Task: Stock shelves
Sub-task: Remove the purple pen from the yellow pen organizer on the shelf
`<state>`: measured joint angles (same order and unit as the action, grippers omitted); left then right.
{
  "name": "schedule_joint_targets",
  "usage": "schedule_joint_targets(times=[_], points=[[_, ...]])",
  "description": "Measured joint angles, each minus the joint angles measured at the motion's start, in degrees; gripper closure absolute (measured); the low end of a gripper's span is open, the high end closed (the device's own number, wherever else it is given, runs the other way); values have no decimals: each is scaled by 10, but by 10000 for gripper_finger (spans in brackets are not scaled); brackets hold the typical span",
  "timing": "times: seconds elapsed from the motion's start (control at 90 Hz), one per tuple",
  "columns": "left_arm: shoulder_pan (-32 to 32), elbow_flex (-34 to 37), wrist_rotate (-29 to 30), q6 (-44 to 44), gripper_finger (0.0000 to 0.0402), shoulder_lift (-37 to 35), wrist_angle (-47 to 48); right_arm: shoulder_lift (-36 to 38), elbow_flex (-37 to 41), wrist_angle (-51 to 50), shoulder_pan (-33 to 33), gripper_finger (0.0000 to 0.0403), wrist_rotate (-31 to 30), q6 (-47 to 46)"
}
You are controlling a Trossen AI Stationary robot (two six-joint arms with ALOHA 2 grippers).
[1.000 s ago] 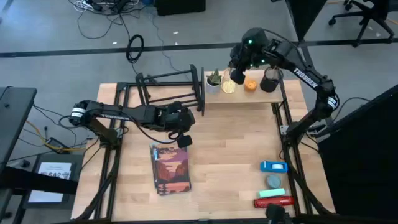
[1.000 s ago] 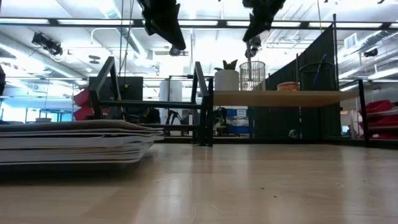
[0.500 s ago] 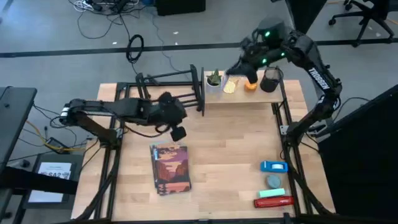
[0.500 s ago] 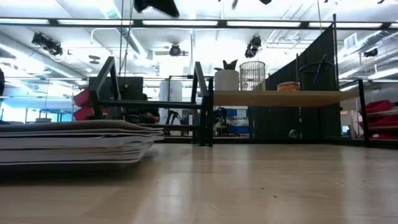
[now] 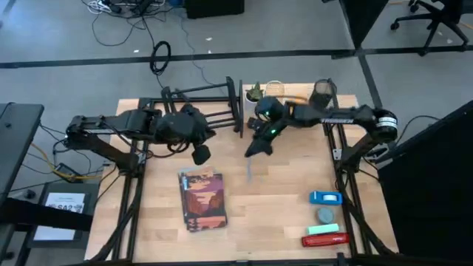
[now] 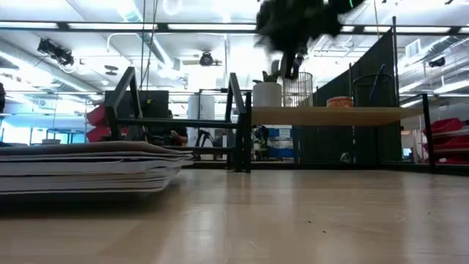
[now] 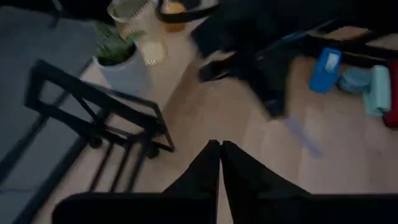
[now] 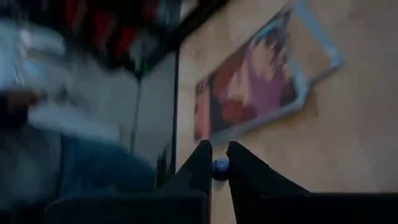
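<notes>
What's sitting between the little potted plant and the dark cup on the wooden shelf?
High view: a pale wire basket between plant and cup on the shelf.

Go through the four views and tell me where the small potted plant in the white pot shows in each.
High view: the potted plant stands at the left end of the wooden plank shelf.
Low view: centre, on the plank, partly behind the blurred right arm.
Left wrist view: upper left.
Right wrist view: not in it.
Shared landmark: the black metal-bar rack beside it.

Right hand (image 8: 216, 163), fingers barely parted — magazines (image 8: 255, 93) on tabletop (image 8: 348, 137).
</notes>
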<state>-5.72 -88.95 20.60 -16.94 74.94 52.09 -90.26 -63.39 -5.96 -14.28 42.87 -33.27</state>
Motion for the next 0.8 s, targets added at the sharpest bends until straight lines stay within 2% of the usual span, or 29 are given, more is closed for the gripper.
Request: schedule_joint_targets(times=[0.1,0.2,0.467,0.622,0.8], points=[[-5,0,-17,-2,402,0,9,-40,64,154,15,403,-14,-85],[-8,0,-23,-2,402,0,10,-98,73,210,31,403,-17,-122],[-8,0,-26,-3,402,0,18,-210,37,225,45,403,-28,-129],[-8,0,-26,-5,402,0,18,-223,33,220,44,395,-57,-133],[-8,0,-27,-17,402,0,18,-222,33,213,44,365,-82,-120]])
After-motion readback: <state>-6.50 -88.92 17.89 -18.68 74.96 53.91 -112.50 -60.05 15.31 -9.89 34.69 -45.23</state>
